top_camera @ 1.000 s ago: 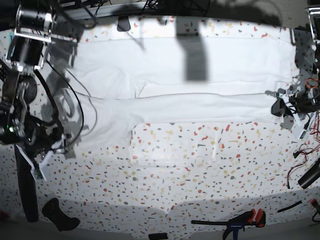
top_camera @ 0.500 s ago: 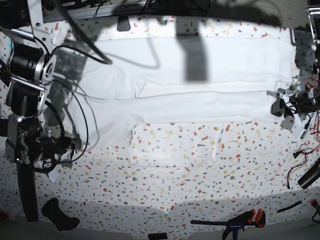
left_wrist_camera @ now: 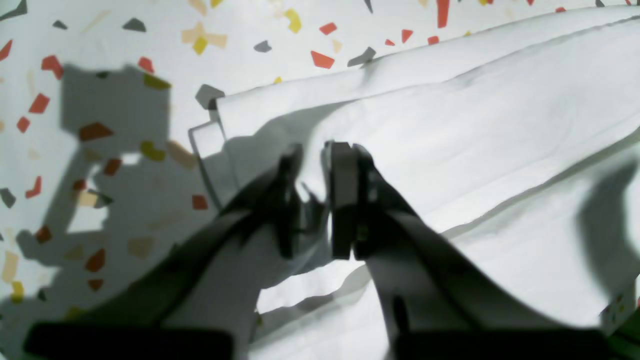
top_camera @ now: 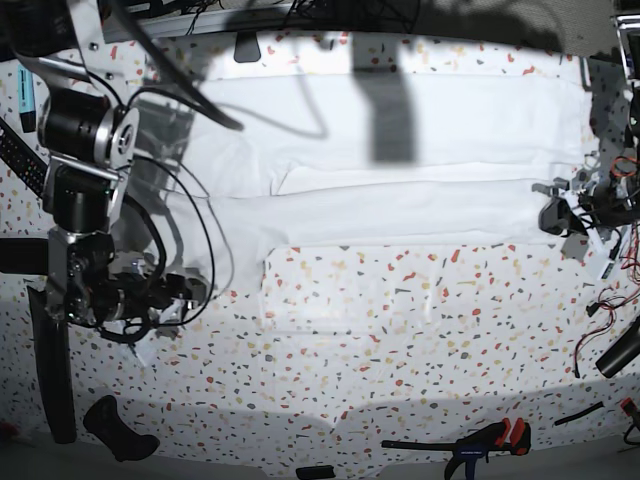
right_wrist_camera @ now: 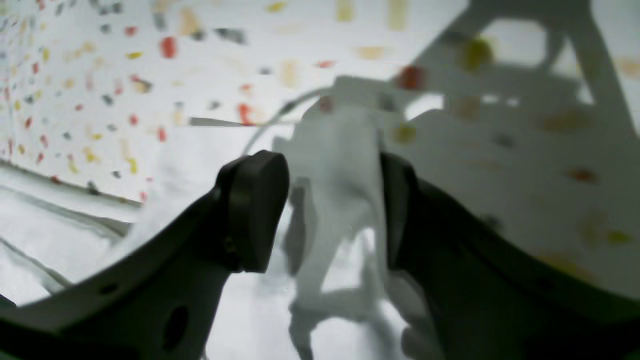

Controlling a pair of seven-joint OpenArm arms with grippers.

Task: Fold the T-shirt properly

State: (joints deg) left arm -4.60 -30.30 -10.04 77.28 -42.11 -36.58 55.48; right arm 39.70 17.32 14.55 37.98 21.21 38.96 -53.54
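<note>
The white T-shirt (top_camera: 400, 210) lies as a long folded band across the far half of the speckled table (top_camera: 400, 330). At its right end my left gripper (top_camera: 555, 213) sits on the corner. In the left wrist view the left gripper (left_wrist_camera: 312, 195) stands nearly closed, pinching a fold of the T-shirt (left_wrist_camera: 475, 125). My right gripper (top_camera: 175, 293) is at the shirt's lower left end. In the right wrist view the right gripper (right_wrist_camera: 325, 200) has its jaws wide apart, straddling a raised bunch of the T-shirt (right_wrist_camera: 340, 150).
A clamp with red handles (top_camera: 490, 440) lies at the front right edge. A black object (top_camera: 120, 430) rests at the front left. Loose cables (top_camera: 600, 320) hang at the right side. A dark block (top_camera: 247, 47) sits at the far edge.
My right arm has lowered at the shirt's left end, jaws staying wide. The left arm has stayed put at the right corner.
</note>
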